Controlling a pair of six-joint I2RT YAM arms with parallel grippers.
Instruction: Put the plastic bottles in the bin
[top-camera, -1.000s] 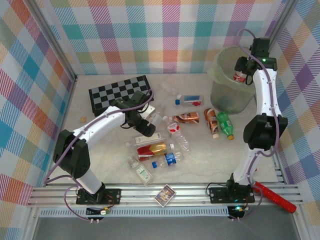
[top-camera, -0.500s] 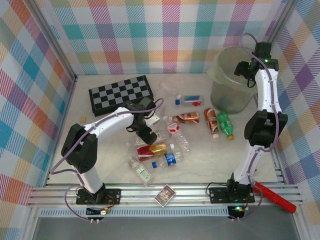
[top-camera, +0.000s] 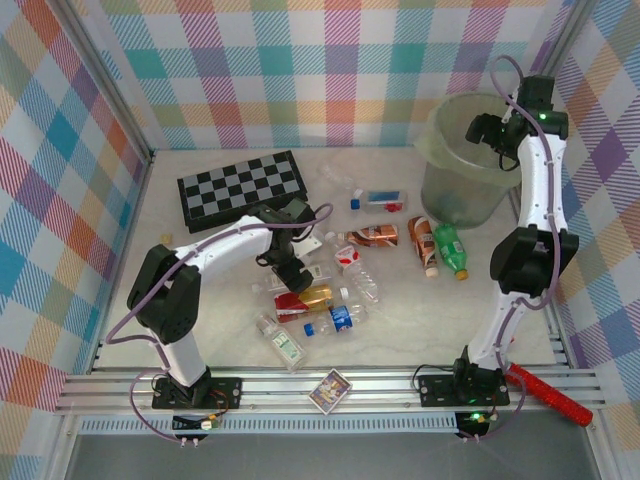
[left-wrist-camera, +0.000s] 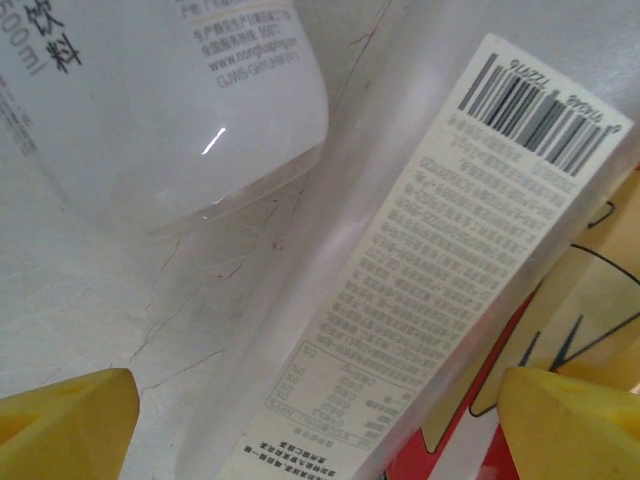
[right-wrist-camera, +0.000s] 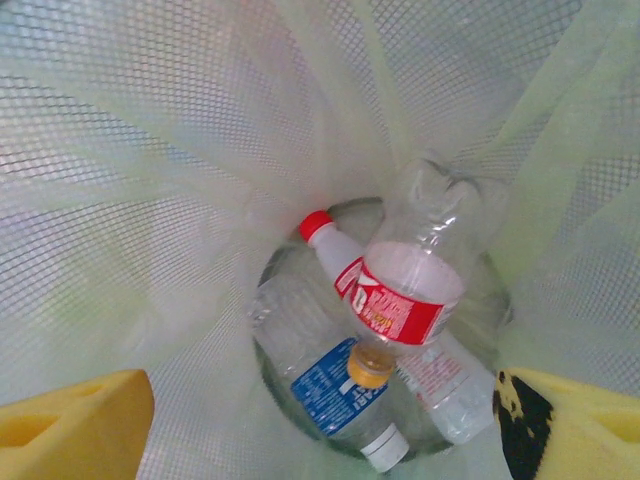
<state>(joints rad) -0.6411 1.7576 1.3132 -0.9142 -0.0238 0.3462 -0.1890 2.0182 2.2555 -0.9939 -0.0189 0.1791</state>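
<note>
Several plastic bottles lie mid-table: a brown one, a green one, a red-and-gold one and a blue-labelled one. My left gripper is lowered onto this heap. In the left wrist view it stands open, its yellow fingertips either side of a clear white-labelled bottle. My right gripper hangs over the pale-green bin. Seen from the right wrist it is open and holds nothing. Below it a red-labelled bottle, a blue-labelled bottle and a red-capped bottle lie inside the bin.
A black-and-grey chequered board lies at the back left. A small colourful card box sits at the front rail, and a red stick lies at the front right. Checked walls close in three sides.
My right gripper opened and the red-labelled bottle dropped into the bin. My left gripper moved nearer and down onto the white-labelled bottle.
</note>
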